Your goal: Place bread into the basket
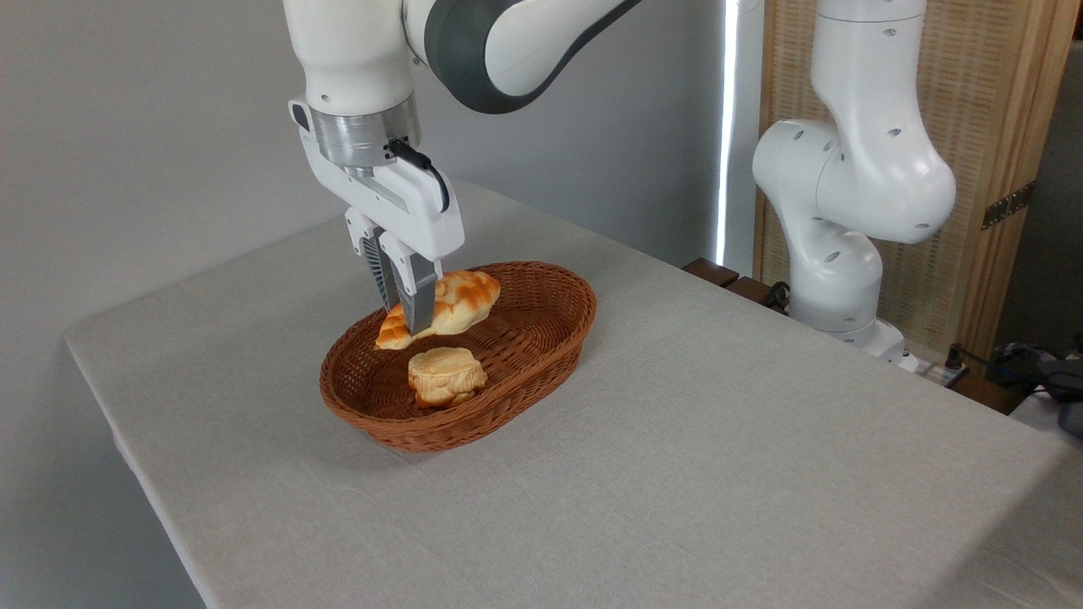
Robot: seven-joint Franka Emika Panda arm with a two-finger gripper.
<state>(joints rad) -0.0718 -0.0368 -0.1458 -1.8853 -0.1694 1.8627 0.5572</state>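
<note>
Grey cloth covers the table (677, 474) from the near edge back to the plain grey wall. Nearest on it sits the shallow oval reddish-brown wicker basket (541, 372), and at about six o'clock inside it rests a small round pale-tan bun (446, 376). Just behind the bun, toward twelve o'clock, the elongated golden-orange braided bread (461, 303) hangs tilted, its lower tip well above the basket floor; whether it touches the weave I cannot tell. The two-finger gripper (402, 317) is pinching the loaf across its left part. By my reading the placing step is nearly done: what remains calls for spreading the fingers to release, then lifting straight up clear of the rim. Farther back, the white arm reaches over from its base at three o'clock, wrist pointing steeply down.
</note>
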